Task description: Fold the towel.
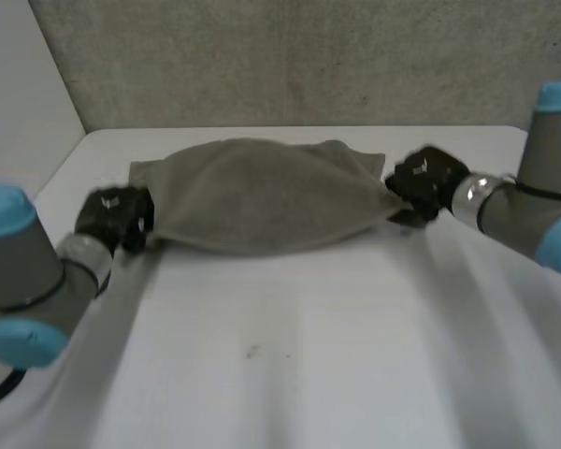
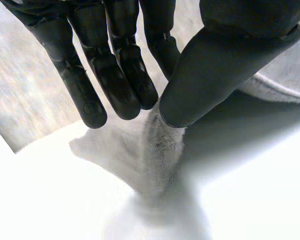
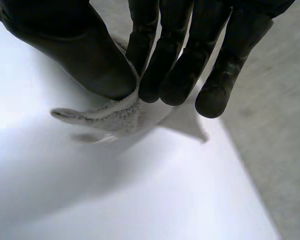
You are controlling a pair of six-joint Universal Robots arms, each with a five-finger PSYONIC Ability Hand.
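Observation:
A grey towel [image 1: 262, 195] hangs stretched between both hands over the far half of the white table [image 1: 290, 355], sagging in a bulging fold. My left hand [image 1: 117, 218] holds its left end; in the left wrist view the thumb [image 2: 210, 75] and the fingers [image 2: 125, 75] pinch a corner of the towel [image 2: 160, 150]. My right hand [image 1: 425, 182] holds the right end; in the right wrist view the thumb [image 3: 85, 55] and fingers [image 3: 175, 70] pinch the towel corner [image 3: 115, 115].
A rough grey wall [image 1: 299, 56] stands behind the table's far edge. A white side panel [image 1: 19, 94] rises at the left. Bare tabletop lies in front of the towel.

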